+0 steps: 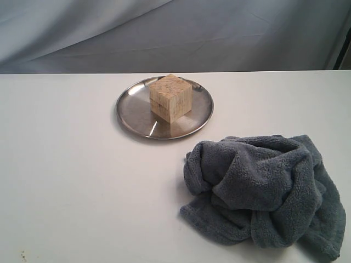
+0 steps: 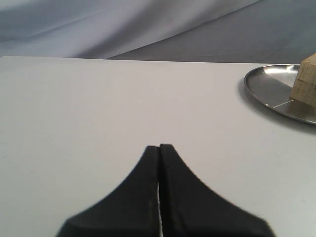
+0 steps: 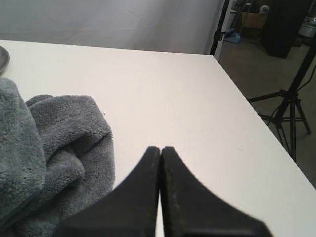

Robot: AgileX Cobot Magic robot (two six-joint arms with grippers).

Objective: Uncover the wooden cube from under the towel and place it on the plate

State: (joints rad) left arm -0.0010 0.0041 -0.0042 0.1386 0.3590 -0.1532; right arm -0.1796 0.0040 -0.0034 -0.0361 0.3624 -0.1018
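The tan wooden cube (image 1: 170,97) with striped grain stands uncovered on the round steel plate (image 1: 134,112), far centre of the table. The blue-grey towel (image 1: 263,189) lies crumpled in a heap at the near right, apart from the plate. Neither arm shows in the exterior view. My left gripper (image 2: 159,147) is shut and empty over bare table, with the plate (image 2: 271,89) and a corner of the cube (image 2: 306,79) off to one side. My right gripper (image 3: 160,148) is shut and empty beside the towel (image 3: 44,148).
The white table (image 1: 71,181) ends at a grey draped backdrop (image 1: 175,33) behind the plate. The right wrist view shows the table's side edge (image 3: 247,103), with a tripod (image 3: 289,103) and floor clutter beyond it.
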